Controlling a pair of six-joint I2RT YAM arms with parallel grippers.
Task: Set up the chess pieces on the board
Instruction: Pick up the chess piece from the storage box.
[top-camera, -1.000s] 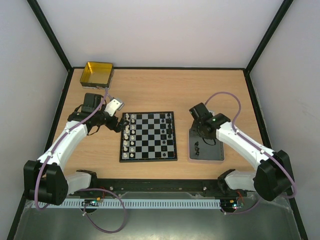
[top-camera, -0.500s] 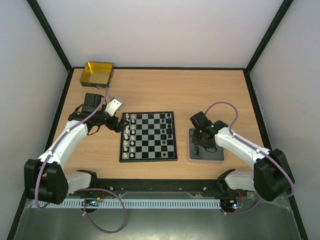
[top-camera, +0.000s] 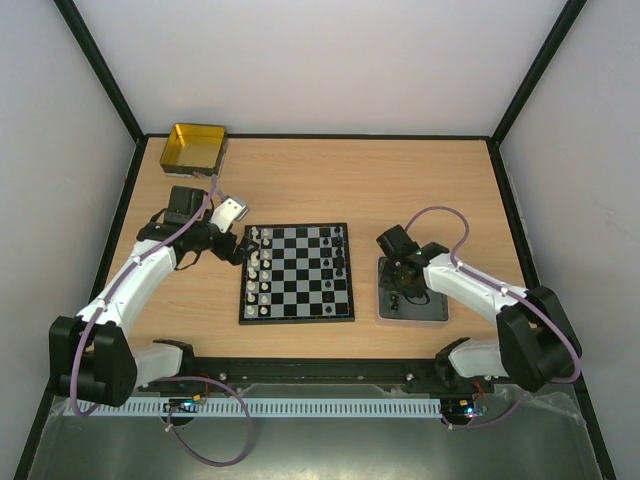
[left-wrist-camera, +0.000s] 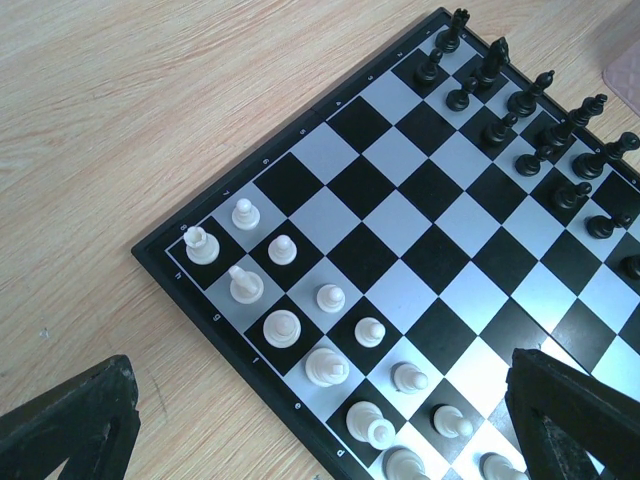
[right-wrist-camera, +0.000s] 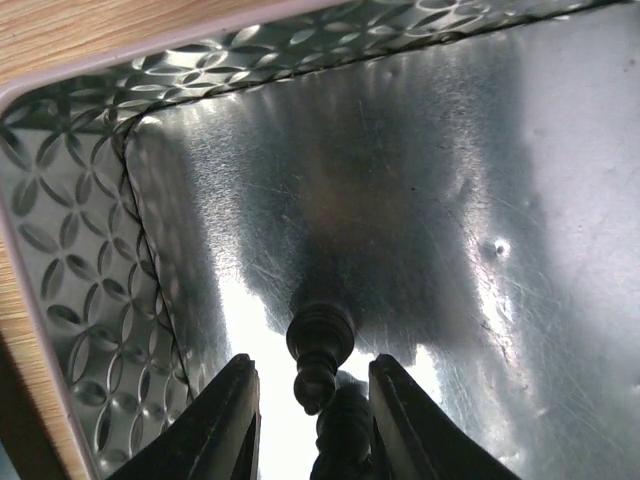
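Observation:
The board (top-camera: 298, 272) lies mid-table. White chess pieces (top-camera: 258, 270) fill its left two columns and black ones (top-camera: 339, 262) stand along its right side. In the left wrist view the board (left-wrist-camera: 400, 215) shows white pieces (left-wrist-camera: 283, 327) near and black pieces (left-wrist-camera: 525, 100) far. My left gripper (top-camera: 236, 250) hovers at the board's left edge, open and empty (left-wrist-camera: 320, 440). My right gripper (top-camera: 399, 286) is down in the grey tray (top-camera: 432, 308). It is open (right-wrist-camera: 312, 368), its jaws either side of a black piece (right-wrist-camera: 318, 345) lying on the tray floor (right-wrist-camera: 420, 180). A second black piece (right-wrist-camera: 345, 432) lies just behind.
A yellow tin (top-camera: 195, 148) sits at the far left corner of the table. The tray's patterned wall (right-wrist-camera: 90, 300) is close on the left of my right gripper. Black posts and white walls enclose the table.
My right gripper has moved nearer and lower into the tray, over the black pieces. The left arm has not moved.

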